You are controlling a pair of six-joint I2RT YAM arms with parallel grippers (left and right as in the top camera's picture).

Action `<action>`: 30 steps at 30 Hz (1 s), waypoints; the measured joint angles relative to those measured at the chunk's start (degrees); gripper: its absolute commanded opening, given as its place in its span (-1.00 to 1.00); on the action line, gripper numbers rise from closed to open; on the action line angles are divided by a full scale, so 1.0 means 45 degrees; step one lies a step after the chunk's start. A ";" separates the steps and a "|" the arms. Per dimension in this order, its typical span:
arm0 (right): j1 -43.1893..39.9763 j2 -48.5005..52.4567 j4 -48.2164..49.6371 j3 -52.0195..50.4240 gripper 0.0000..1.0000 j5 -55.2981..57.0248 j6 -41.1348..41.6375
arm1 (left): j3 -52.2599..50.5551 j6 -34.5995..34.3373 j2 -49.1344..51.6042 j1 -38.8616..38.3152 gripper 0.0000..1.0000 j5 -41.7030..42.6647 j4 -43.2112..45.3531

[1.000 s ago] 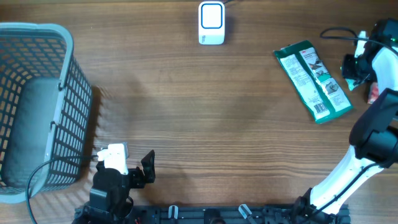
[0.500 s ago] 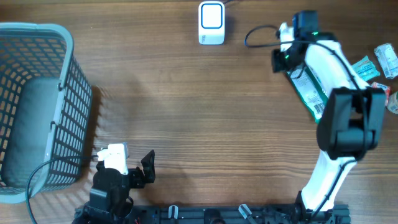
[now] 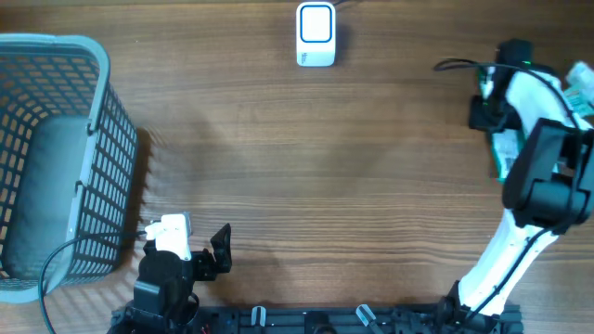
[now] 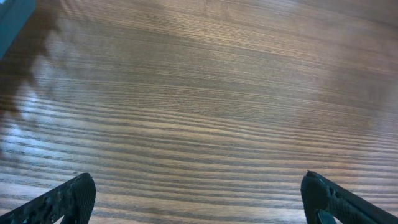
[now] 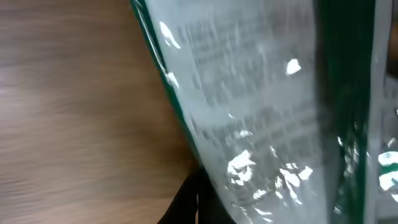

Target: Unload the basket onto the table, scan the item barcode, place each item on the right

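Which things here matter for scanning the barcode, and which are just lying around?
For the job:
- green packet
- white scanner
- right gripper, pushing the packet

Just lying about:
- grey basket
- small packets at the right edge

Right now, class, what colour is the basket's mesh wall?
Pale blue-grey; the basket shows best in the overhead view.

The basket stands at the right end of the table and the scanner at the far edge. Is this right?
No: the basket stands at the left end; the scanner is at the far edge, as the overhead view shows.
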 measured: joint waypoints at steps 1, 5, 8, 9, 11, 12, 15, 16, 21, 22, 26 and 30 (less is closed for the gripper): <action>-0.0427 0.0000 -0.0063 0.0005 -0.91 0.0068 -0.0005 | 0.0000 0.0000 0.0000 0.0000 1.00 0.0000 0.0000; -0.0899 0.0136 -0.0986 0.0461 0.93 -0.0495 0.0044 | 0.0000 0.0000 -0.0005 0.0000 1.00 0.0000 0.0005; -0.0690 0.0189 -0.2341 0.1506 0.99 -0.1953 0.0146 | 0.0000 0.0000 0.0000 0.0000 1.00 0.0000 0.0005; -0.0457 0.0029 -0.2705 0.2132 0.99 -0.2637 0.0151 | 0.0000 0.0000 -0.0005 0.0000 1.00 0.0000 0.0005; -0.0015 -0.0840 -0.3055 0.2657 0.99 -0.3594 0.0151 | 0.0000 0.0000 -0.0005 0.0000 1.00 0.0000 0.0000; 0.0160 -0.1389 -0.3167 0.2701 0.99 -0.3925 0.0155 | 0.0000 0.0000 -0.0005 0.0000 1.00 0.0000 0.0000; 0.1015 -0.5100 -0.3619 0.3011 0.99 -0.5285 0.0189 | 0.0000 0.0000 -0.0005 0.0000 1.00 0.0000 -0.0010; 0.1253 -0.6815 -0.3944 0.3186 1.00 -0.5722 0.0233 | 0.0000 0.0000 -0.0005 0.0000 1.00 0.0000 0.0000; 0.1384 -1.2512 -0.4556 0.3434 0.99 -0.6377 0.1059 | 0.0000 0.0000 -0.0005 0.0000 1.00 0.0000 0.0005; 0.1384 -1.3653 -0.4585 0.3473 0.99 -0.6445 0.1175 | 0.0000 0.0000 -0.0005 0.0000 1.00 0.0000 0.0000; 0.1384 -1.6179 -0.4634 0.3478 1.00 -0.6465 0.1341 | 0.0000 0.0000 -0.0005 0.0000 1.00 0.0000 0.0000; 0.1384 -1.8112 -0.5090 0.3478 1.00 -0.6479 0.1316 | 0.0000 0.0000 -0.0005 0.0000 1.00 0.0000 0.0000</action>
